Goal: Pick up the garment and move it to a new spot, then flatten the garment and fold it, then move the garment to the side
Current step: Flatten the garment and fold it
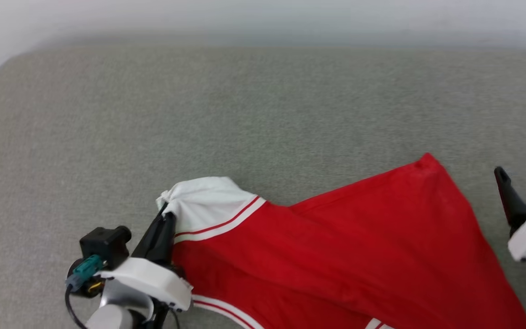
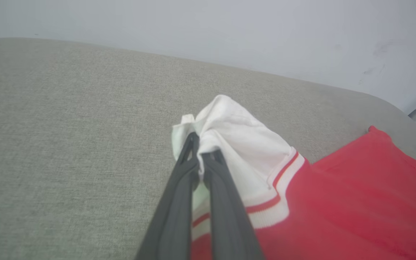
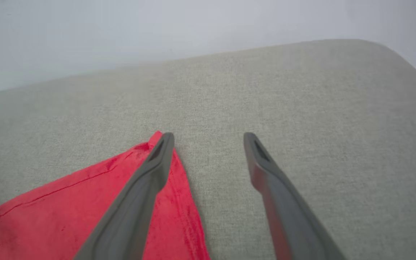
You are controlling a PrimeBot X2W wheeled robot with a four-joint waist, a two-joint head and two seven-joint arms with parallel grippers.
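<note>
The garment (image 1: 336,237) lies spread over the near part of a padded grey-green surface (image 1: 263,100), its red body running from the near left out to a pointed corner on the right, further back. The cloth looks fairly flat there, with a few soft folds towards the left.

The left hand (image 1: 165,214) is at the near left, its two dark fingers pressed together on a bunched white sleeve (image 1: 203,201) edged with thin red stripes. In the left wrist view the left hand (image 2: 200,144) pinches a fold of that white cloth (image 2: 237,137), which puffs up around the tips, while the red of the garment (image 2: 356,202) falls away to the right.

The right hand (image 1: 518,173) is at the right edge, just beside the garment's right side, its fingers spread wide and holding nothing. In the right wrist view the right hand (image 3: 208,137) has bare grey-green surface between its tips; one finger crosses in front of the garment's red corner (image 3: 67,209), and I cannot tell whether it touches the cloth.

A pale wall (image 2: 229,29) rises behind the far edge of the surface.
</note>
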